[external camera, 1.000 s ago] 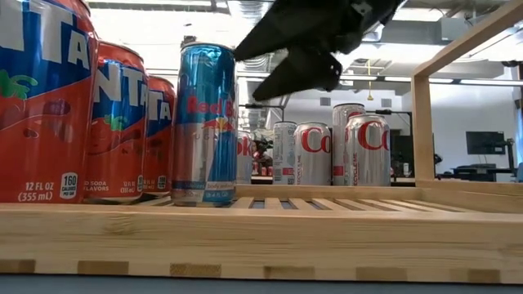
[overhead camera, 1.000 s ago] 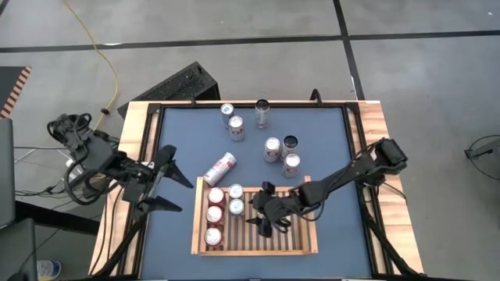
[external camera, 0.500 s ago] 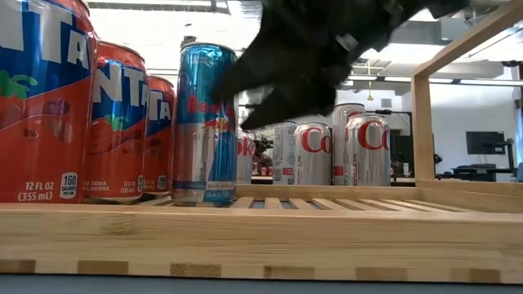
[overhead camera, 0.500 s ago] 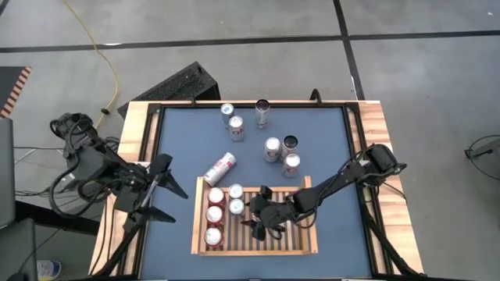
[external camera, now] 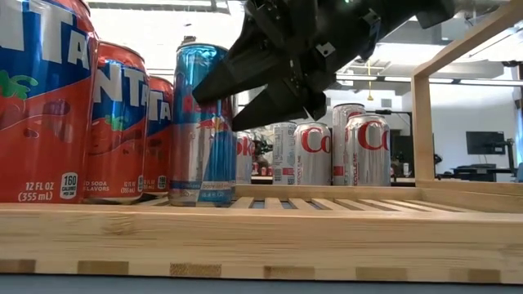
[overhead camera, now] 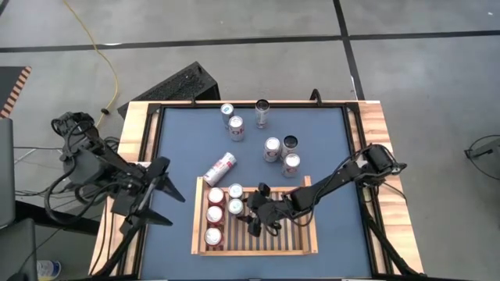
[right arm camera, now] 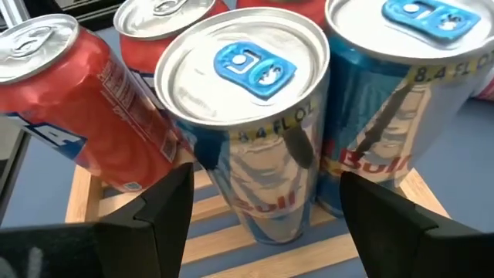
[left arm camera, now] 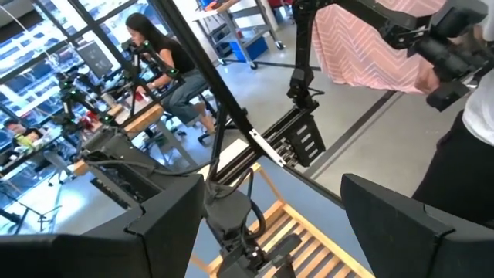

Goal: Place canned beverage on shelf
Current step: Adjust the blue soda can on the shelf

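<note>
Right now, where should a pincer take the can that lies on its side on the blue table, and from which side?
Grip the lying can at mid-body, coming straight down from above, jaws across its width. It lies diagonally by the shelf corner with both long round sides free; the flat ends give a poorer hold.

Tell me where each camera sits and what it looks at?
High view: above the table, looking down at the shelf, both arms showing.
Low view: at table height, facing the blue can; the right tool hangs beside it.
Left wrist view: on the left arm, facing the room; its fingers show.
Right wrist view: on the right arm, its open fingers either side of that blue can.
Shared: low and right wrist views show the same can.
</note>
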Controlling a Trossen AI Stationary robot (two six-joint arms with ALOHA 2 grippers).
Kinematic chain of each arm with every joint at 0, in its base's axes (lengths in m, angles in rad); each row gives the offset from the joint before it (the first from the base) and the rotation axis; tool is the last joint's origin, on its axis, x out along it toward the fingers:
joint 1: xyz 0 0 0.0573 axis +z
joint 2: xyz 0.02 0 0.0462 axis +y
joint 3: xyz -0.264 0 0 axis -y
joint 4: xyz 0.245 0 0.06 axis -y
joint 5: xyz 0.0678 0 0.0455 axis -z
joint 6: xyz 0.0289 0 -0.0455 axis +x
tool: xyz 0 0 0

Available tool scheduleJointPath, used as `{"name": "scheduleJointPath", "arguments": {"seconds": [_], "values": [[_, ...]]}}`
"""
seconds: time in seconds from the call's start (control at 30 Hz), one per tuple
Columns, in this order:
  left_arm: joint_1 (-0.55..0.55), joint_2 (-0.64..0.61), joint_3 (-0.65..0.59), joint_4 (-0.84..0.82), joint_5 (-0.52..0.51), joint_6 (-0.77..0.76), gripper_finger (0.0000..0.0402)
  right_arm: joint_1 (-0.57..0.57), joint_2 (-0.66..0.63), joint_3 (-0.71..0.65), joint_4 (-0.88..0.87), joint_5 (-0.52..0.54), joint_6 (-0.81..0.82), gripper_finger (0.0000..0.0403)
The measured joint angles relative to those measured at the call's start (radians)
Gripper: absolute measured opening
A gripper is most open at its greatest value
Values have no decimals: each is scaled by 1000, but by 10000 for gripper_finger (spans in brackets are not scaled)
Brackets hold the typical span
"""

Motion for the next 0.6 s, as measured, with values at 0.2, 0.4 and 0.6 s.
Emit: {"name": "scheduleJointPath", "arguments": {"seconds": [0.2, 0.4, 0.6], "values": [[-2, 0, 0, -9, -1, -5, 293, 0, 0, 0, 5, 5, 41, 291], [-1, 0, 0, -10, -3, -6, 293, 7, 0, 0, 2, 37, 94, 291], [-1, 0, 0, -9, -3, -7, 293, 16, 0, 0, 5, 65, 121, 291]]}}
